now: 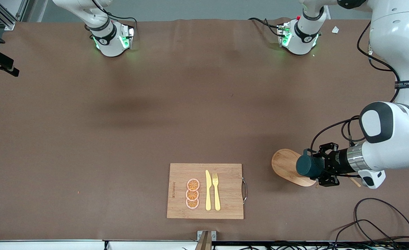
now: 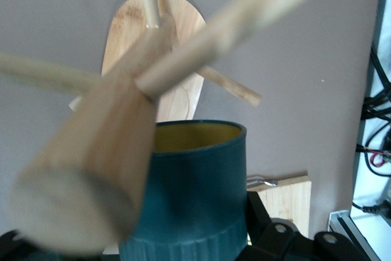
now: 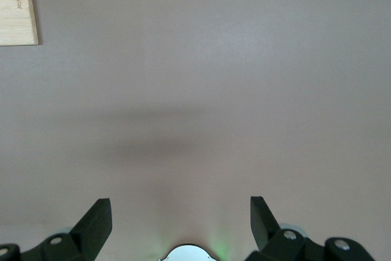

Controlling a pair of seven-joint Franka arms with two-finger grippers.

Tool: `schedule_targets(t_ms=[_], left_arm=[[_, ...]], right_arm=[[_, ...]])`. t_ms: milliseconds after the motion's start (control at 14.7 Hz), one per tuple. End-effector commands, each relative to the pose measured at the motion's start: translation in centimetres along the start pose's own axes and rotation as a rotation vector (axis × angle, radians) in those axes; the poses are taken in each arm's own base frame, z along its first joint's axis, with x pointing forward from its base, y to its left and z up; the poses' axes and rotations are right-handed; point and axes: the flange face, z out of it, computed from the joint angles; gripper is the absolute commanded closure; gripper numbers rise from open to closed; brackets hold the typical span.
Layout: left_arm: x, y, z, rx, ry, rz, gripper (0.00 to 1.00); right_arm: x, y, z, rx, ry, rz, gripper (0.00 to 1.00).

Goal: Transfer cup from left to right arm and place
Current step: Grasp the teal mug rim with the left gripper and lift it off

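The dark teal ribbed cup (image 1: 308,166) is held on its side in my left gripper (image 1: 316,167), over the oval wooden base (image 1: 285,164) of a mug stand toward the left arm's end of the table. In the left wrist view the cup (image 2: 195,194) shows its tan-yellow inside, with the fingers (image 2: 259,227) shut on its ribbed part. The stand's wooden trunk and pegs (image 2: 104,163) lie close beside the cup. The handle shows in the front view. My right gripper (image 3: 180,212) is open and empty over bare table; it shows at the left edge of the front view.
A bamboo cutting board (image 1: 228,173) with a yellow knife (image 1: 208,190), fork (image 1: 216,191) and orange slices (image 1: 192,193) lies near the front camera. Its corner shows in the right wrist view (image 3: 15,10). Cables (image 1: 374,222) lie near the left arm's end.
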Motion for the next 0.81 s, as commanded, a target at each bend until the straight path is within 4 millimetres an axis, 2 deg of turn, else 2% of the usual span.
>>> schedule_targets(t_ms=[0,136,271,407,611,679,746], left_arm=[[-2.1,0.3,-1.9,-0.032,-0.010,0.012,0.54],[-4.7,0.4,-2.5,-0.037,-0.008,0.050,0.54],[-7.2,0.5,-2.0,-0.028,-0.010,0.075,0.54],[-9.9,0.4,-2.7,-0.036,-0.007,0.067,0.53],[-15.6,0.0,-2.2,-0.023,0.048,0.098,0.53],[-18.1,-0.3,-1.7,-0.018,0.081,0.133,0.53],[-21.6,-0.7,-0.5,-0.012,0.124,0.183,0.53]], right_arm=[[-0.5,-0.1,-0.2,0.007,0.005,-0.006,0.00],[-0.4,-0.1,-0.2,0.007,0.006,-0.006,0.00],[-0.4,-0.1,-0.2,0.007,0.006,-0.006,0.00],[-0.4,0.0,-0.2,0.005,0.006,-0.006,0.00],[-0.4,-0.1,-0.2,0.005,0.010,-0.007,0.00],[-0.4,-0.1,-0.2,0.005,0.010,-0.007,0.00],[-0.4,0.0,-0.2,0.005,0.011,-0.006,0.00]])
